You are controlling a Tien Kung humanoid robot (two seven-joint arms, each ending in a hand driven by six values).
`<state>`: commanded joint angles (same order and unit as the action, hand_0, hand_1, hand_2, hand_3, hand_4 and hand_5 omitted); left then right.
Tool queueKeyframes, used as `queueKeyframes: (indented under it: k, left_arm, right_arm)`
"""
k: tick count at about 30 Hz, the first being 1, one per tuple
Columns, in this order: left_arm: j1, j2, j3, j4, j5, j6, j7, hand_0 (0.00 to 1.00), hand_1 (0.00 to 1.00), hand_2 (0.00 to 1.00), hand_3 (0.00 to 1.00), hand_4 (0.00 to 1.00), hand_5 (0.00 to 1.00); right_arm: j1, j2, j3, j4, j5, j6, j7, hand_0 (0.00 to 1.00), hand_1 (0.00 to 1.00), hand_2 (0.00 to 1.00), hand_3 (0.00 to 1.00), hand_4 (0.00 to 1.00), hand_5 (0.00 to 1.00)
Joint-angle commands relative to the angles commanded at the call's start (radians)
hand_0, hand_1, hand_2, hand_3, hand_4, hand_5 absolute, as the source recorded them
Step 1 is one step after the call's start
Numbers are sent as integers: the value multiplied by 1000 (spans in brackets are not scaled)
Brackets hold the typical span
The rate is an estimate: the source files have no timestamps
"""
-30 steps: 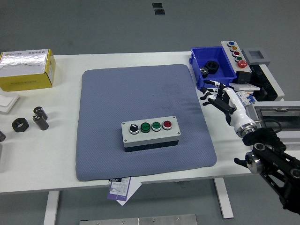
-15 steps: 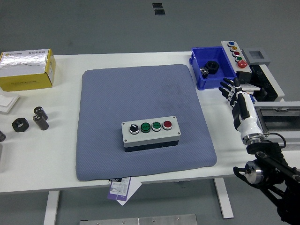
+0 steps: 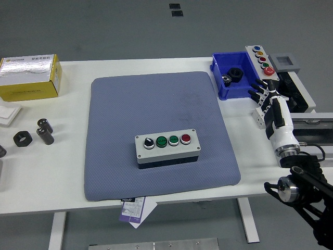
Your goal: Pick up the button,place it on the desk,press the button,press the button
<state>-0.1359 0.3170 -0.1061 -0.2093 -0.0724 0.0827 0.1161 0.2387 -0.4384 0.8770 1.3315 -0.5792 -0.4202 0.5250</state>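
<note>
While the right hand (image 3: 266,101) hovers empty with fingers spread at the table's right edge — beside the blue bin (image 3: 235,75) — the button box (image 3: 167,147) sits on the grey mat's (image 3: 156,104) front half, so a sweeping reach could clip the bin.

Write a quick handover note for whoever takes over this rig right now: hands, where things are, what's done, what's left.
Right hand: open, empty, hovering at the table's right side beside the blue plastic bin.
Left hand: out of view.
Grey four-button control box: flat on the blue-grey mat, near its front, untouched.
Second, five-button control box: right of the bin.
Done: box appears placed.
Left: the button presses, whether any press has happened cannot be told.
</note>
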Motion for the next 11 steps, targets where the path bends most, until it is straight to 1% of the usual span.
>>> queueKeyframes:
  k: [6,11]
  left_arm:
    - [-13,8,5,-1,11,-1,-1,710,693,604,609,691,215]
    - [-15,16,16,-2,9,-1,-4,710,693,604,609,691,215]
  right_arm:
    - [-19,0,31,5,0,-3,2,849,742,762,738,942,975]
    - [-55,-1,89,24,-10,-5,4,849,742,762,738,942,975]
